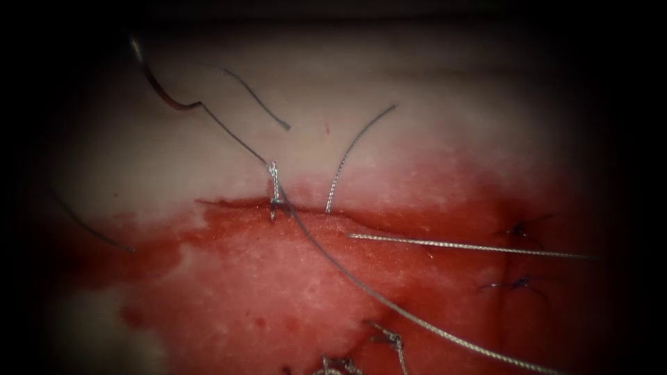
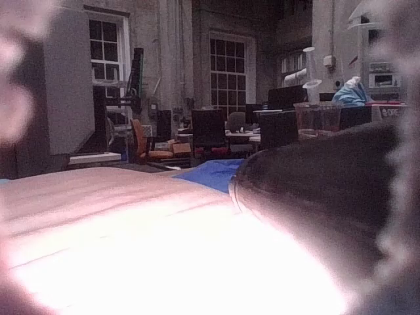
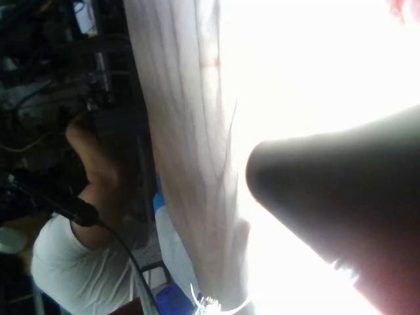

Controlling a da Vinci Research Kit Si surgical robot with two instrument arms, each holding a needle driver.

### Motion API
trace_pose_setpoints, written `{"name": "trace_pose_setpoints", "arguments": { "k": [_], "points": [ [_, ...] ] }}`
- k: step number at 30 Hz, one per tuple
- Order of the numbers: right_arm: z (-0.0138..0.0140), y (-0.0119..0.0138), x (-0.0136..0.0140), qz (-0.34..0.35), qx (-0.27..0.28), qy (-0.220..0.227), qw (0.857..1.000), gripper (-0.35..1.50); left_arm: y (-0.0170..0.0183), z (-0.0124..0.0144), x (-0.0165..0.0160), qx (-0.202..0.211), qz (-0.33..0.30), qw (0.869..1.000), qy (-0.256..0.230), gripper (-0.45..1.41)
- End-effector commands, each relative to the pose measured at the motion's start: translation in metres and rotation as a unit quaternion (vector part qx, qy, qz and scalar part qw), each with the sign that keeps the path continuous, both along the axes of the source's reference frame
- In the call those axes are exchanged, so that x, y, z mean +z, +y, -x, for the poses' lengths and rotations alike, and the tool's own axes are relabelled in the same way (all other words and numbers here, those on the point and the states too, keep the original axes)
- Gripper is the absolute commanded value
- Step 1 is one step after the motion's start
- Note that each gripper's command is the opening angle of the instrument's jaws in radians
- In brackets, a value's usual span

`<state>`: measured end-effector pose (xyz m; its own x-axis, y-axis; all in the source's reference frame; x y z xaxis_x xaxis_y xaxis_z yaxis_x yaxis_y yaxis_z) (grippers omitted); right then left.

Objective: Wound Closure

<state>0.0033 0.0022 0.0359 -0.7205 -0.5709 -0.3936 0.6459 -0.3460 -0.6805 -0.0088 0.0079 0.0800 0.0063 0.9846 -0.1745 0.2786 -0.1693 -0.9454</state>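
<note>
**Needle held above the tissue, knot on the cut**

- The needle is held above the pale tissue, up at the far left, well away from the cut. It isn't in the tissue and an instrument tip holds it, just out of view.
- Thread runs from the needle's rear end down over a knot sitting right on the cut.
- Past the knot the same thread sweeps down and right across the red fluid.
- A second strand lies nearly level just below the cut, heading right.
- Two loose thread ends are on the far side of the cut: one above the knot, one rising from the cut just right of it.
- Two dark finished stitches are at the right end. More knotted thread sits at the near edge.
- The left wrist view has the left arm's dark shaft over brightly lit tissue.
- The right wrist view has the right arm's shaft against tissue too.
- Fingers: one arm's hold the needle, but I can't tell which.
</note>
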Motion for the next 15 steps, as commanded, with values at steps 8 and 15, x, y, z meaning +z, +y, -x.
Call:
{"name": "trace_pose_setpoints", "arguments": {
  "k": [8,15],
  "points": [
    [-0.0029,0.0026,-0.0022,0.101,-0.023,0.088,0.991,1.20,-0.0015,0.0004,0.0022,0.105,0.066,0.973,0.195,-0.45],
    [-0.0103,0.0071,-0.0031,0.208,0.110,0.172,0.957,1.01,-0.0023,-0.0043,0.0083,0.253,0.205,0.868,0.375,-0.45]
  ]
}}
